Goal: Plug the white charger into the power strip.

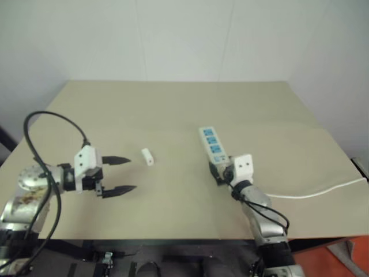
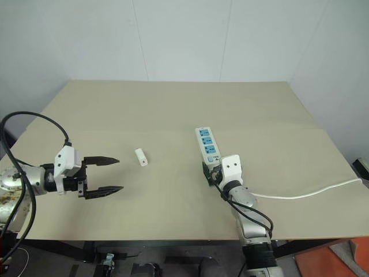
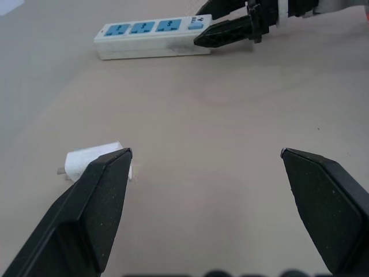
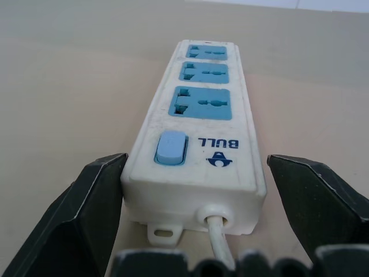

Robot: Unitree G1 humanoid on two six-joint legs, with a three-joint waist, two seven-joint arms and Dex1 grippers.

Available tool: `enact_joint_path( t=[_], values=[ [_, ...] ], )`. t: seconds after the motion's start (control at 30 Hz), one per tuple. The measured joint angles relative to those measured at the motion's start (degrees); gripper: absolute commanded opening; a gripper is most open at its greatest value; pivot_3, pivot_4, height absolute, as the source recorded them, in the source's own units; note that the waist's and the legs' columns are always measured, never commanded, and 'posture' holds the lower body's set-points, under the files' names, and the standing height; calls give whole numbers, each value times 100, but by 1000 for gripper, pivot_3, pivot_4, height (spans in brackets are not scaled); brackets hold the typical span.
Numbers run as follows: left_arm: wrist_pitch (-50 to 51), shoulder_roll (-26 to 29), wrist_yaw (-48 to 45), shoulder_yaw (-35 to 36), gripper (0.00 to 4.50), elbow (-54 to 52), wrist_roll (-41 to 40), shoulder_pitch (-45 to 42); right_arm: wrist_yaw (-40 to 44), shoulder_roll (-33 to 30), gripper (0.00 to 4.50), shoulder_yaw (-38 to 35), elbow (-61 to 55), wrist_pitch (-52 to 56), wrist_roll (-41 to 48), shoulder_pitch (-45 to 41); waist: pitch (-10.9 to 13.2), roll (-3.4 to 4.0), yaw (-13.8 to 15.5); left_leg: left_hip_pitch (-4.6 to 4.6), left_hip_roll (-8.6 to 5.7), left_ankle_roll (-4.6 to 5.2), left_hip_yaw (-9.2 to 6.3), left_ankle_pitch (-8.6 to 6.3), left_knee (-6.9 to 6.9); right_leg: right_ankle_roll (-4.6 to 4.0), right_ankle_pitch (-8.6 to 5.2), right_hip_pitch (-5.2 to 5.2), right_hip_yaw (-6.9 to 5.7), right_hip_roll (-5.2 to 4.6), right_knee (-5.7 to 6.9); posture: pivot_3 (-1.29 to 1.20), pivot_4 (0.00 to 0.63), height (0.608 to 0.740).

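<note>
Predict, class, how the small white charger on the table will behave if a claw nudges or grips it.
The white charger is a tiny plastic block, so it is probably light and would slide on the smooth table when nudged. It lies on its side, so it is unlikely to roll. Its hard, smooth faces may slip from the left claw.

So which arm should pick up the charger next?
Left. The left gripper is open and aimed at the charger lying close ahead of it, while the right gripper is open around the cord end of the power strip.
</note>
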Motion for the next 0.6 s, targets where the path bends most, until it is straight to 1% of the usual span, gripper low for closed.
enact_joint_path(
  t=[0.27, 0.6],
  values=[
    [-114, -48, -122, -205, 4500, 297, 172, -325, -187, 103, 4469, -1, 486, -308, -20, -149, -3, -5, -31, 6, 0, -2, 1, 1, 1, 12, -6, 4, 2, 1, 3, 0, 150, 740],
    [-215, -95, -154, -251, 4500, 350, 191, -355, -204, 93, 4469, 55, 686, -508, -82, -242, -7, -10, -38, 10, 4, -2, 0, 2, 1, 13, -6, 5, 4, 5, 6, 0, 150, 740]
  ],
)
